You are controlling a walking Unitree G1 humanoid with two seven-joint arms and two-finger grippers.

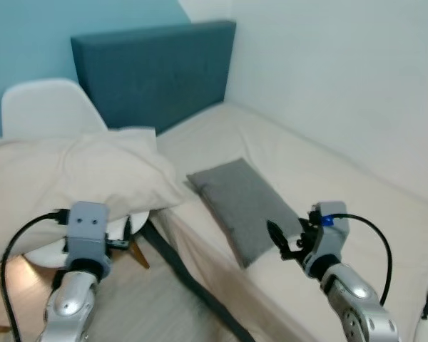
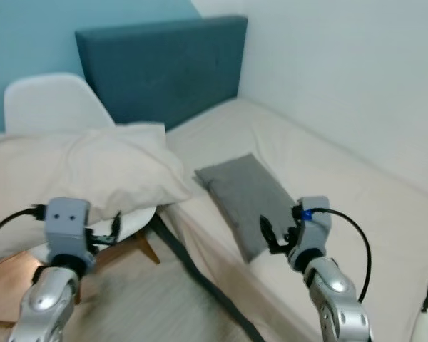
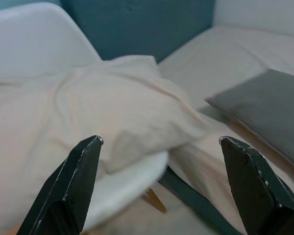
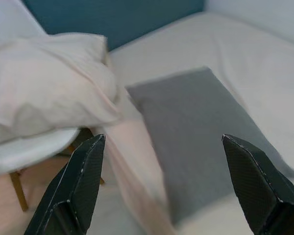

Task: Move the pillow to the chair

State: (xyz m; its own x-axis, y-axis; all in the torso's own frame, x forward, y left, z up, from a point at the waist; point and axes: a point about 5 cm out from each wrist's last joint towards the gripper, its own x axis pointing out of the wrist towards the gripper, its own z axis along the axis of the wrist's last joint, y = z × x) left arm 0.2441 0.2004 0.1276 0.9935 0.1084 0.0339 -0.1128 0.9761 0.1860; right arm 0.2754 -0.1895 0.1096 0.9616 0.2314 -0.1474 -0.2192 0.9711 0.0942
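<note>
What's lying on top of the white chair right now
A large cream pillow lies across the white chair, covering most of the seat. The backrest and a strip of seat edge show; whatever else sits beneath the pillow is hidden.

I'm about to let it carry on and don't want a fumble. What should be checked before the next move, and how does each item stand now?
1. Cream pillow lies on the white chair: ok.
2. Pillow sits securely: cannot tell; it overhangs the seat edge.
3. Left gripper open, holding nothing: ok.
4. Right gripper open, holding nothing: ok.
5. Grey pillow lies on the bed near its edge, under the right gripper: ok.
</note>
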